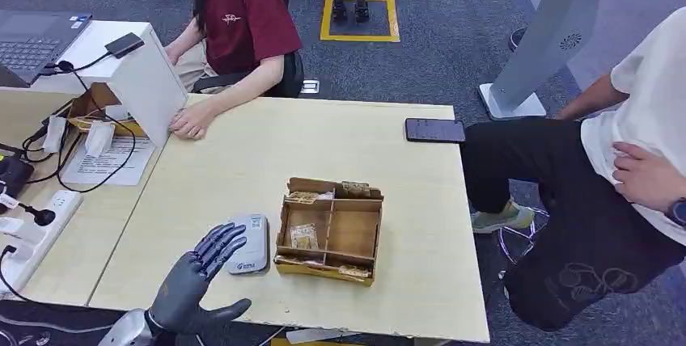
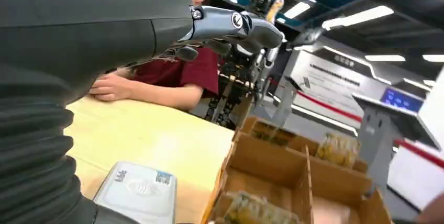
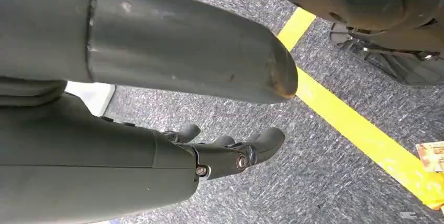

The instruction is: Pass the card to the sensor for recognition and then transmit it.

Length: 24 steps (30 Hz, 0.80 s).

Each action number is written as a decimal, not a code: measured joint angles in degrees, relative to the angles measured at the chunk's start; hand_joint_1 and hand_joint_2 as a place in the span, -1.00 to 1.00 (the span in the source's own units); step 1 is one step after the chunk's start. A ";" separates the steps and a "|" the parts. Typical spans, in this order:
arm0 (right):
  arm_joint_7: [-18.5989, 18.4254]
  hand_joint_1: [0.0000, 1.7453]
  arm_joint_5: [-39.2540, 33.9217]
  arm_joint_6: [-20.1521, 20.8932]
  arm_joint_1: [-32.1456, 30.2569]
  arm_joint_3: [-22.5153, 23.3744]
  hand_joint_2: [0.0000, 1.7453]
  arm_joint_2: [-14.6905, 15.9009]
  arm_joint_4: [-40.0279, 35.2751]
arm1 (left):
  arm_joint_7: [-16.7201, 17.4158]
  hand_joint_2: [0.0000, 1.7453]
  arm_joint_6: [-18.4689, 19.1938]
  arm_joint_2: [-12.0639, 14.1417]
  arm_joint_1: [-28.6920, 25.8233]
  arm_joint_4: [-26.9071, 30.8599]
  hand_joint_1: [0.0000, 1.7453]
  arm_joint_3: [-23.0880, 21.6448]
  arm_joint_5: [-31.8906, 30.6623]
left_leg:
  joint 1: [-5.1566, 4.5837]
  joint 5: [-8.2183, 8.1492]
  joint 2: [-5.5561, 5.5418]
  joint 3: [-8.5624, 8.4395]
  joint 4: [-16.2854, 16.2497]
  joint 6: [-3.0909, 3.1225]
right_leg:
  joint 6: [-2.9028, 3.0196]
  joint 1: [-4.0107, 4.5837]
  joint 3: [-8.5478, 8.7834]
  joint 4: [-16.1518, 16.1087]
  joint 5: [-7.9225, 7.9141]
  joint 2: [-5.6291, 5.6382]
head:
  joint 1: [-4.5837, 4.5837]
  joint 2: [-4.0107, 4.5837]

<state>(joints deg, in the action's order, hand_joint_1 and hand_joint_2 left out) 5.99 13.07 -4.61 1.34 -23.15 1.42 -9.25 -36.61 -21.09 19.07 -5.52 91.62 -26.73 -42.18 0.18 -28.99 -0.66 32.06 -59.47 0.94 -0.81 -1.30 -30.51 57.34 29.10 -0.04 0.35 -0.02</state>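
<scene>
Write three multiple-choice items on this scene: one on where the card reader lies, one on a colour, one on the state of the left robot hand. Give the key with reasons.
1. Where does the grey card reader lie?
A. inside the box
B. on the table beside the wooden compartment box
C. on the laptop

2. What colour is the shirt of the person seated across the table?
A. dark red
B. green
C. yellow

3. The left robot hand is:
A. gripping a card
B. open, holding nothing
C. pressing the phone

Key: 1 B, the reader lies on the tabletop at the box's side; 2 A, the shirt is maroon; 3 B, its fingers are spread with nothing in them.
</scene>
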 joint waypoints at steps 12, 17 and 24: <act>-0.28 -1.00 0.77 0.24 0.00 0.00 -1.00 0.00 0.00 | 4.97 1.00 -2.39 2.78 2.60 -3.19 -1.00 -4.59 -7.39 | 0.00 0.00 0.00 0.01 0.00 0.00 | 0.00 0.00 -0.01 0.00 0.00 0.00 | 0.00 0.02; -0.31 -1.00 1.34 0.24 0.09 -0.02 -1.00 0.00 -0.02 | 6.69 1.00 -3.19 2.15 5.78 -5.49 -1.00 -7.06 -9.10 | -0.01 0.01 -0.02 0.00 -0.01 0.00 | 0.00 -0.01 0.01 0.00 -0.01 -0.03 | 0.00 0.02; -0.22 -1.00 1.82 0.24 0.35 -0.02 -1.00 -0.02 -0.22 | 8.24 1.00 -4.22 -0.08 9.70 -7.76 -1.00 -9.64 -10.84 | -0.01 0.02 -0.02 -0.01 -0.02 0.02 | 0.00 -0.01 0.02 0.00 -0.04 -0.01 | -0.02 0.02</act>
<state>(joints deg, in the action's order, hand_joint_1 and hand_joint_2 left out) 5.77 14.88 -4.37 1.69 -23.17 1.40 -9.46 -28.37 -25.31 18.99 4.18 83.86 -36.37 -53.02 0.17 -28.97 -0.67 32.04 -59.50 0.96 -0.81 -1.31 -30.49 57.34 29.06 -0.05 0.33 0.00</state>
